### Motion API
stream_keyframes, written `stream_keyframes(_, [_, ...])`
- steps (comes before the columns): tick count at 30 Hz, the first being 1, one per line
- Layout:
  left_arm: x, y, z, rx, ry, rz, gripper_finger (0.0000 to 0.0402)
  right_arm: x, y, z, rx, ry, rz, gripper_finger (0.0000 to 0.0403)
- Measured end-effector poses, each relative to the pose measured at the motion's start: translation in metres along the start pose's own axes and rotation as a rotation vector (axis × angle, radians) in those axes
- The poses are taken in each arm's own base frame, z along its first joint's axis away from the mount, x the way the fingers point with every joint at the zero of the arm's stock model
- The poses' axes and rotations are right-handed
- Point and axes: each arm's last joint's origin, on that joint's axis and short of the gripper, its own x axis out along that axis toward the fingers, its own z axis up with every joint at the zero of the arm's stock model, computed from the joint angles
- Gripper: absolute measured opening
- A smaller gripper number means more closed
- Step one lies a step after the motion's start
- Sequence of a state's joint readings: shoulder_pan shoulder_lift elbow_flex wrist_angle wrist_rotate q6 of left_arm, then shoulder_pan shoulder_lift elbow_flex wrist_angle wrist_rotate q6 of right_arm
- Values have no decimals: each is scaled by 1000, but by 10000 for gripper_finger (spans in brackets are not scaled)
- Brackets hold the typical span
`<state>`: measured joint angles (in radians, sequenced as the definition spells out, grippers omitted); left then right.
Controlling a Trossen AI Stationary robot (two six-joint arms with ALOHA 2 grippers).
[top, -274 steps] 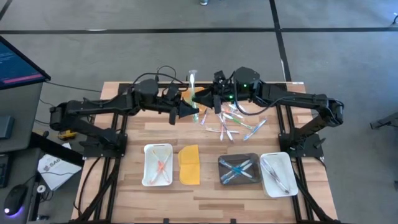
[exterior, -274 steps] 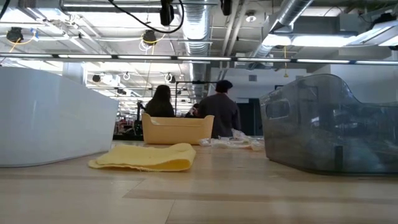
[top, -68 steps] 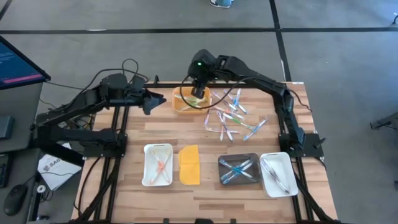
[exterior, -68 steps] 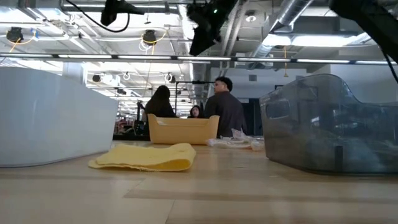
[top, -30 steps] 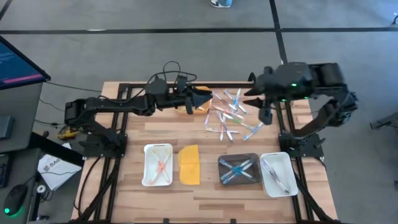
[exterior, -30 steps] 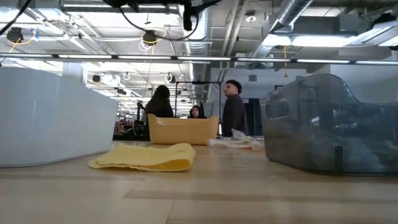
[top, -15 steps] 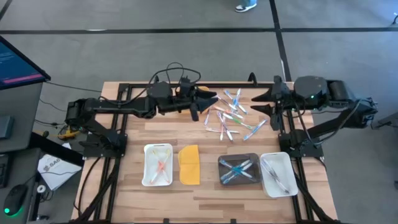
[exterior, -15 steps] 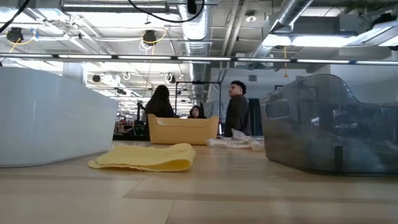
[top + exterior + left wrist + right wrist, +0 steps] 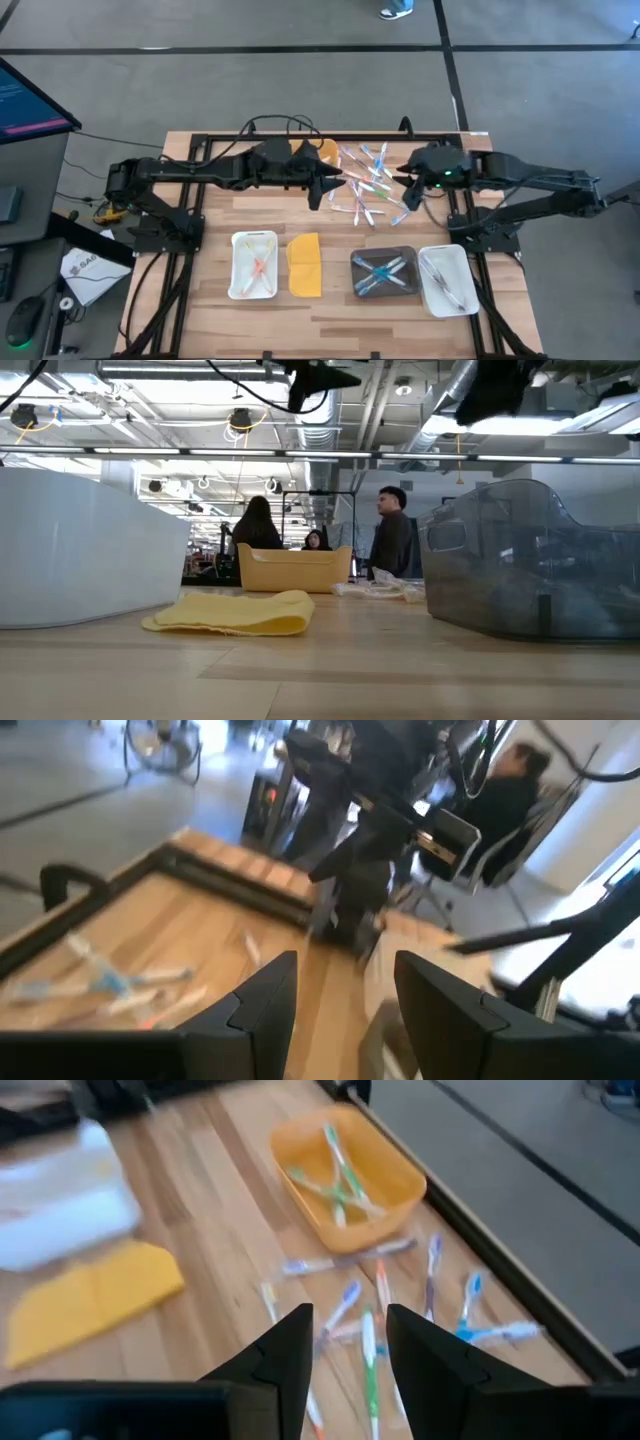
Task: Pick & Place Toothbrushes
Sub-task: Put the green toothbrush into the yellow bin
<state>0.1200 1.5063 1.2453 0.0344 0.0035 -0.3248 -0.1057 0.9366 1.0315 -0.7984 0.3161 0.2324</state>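
Observation:
Several loose toothbrushes (image 9: 365, 188) lie flat on the wooden table at far centre, pink, blue, green and clear; they also show in the right wrist view (image 9: 372, 1325). An orange tray (image 9: 400, 1190) at the far edge holds green toothbrushes (image 9: 340, 1180); my left arm partly covers the orange tray (image 9: 326, 150) in the high view. My left gripper (image 9: 328, 188) hangs open just left of the pile, above the table. Opposite it, my right gripper (image 9: 403, 183) hangs open at the pile's right side. Nothing is between either gripper's fingers.
Along the near edge stand a white tray (image 9: 242, 262) with pink brushes, a flat yellow cloth (image 9: 305, 264), a dark tray (image 9: 362, 286) with blue brushes and a white tray (image 9: 432, 285) with clear ones. People (image 9: 392, 545) stand in the room beyond the table.
My right gripper has come down and to the right from above the orange tray and now hangs at the pile's right edge. My left gripper has moved a little to the right and rolled, so part of the tray shows again.

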Motion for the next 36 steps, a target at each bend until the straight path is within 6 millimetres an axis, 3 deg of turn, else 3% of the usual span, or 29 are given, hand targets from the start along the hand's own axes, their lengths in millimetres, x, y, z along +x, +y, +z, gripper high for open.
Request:
stream_keyframes(6, [0, 6, -7, 21, 81, 33, 164, 44, -2, -4, -7, 142, -83, 122])
stream_keyframes(13, [-3, 10, -20, 50, 224, 48, 164, 98, -14, -8, 251, 303, -135, 118])
stream_keyframes(20, [-3, 11, -22, 49, 253, 55, 164, 144, -34, -23, 466, 522, -67, 118])
stream_keyframes(27, [-3, 10, -23, 47, 267, 41, 164, 159, -41, -37, 266, 675, 86, 129])
stream_keyframes(33, [-4, 10, -24, 40, 273, 42, 164, 151, -39, -47, 55, 792, 152, 139])
stream_keyframes(36, [-4, 8, -26, 46, 288, 39, 164, 146, -42, -49, 104, 834, 123, 136])
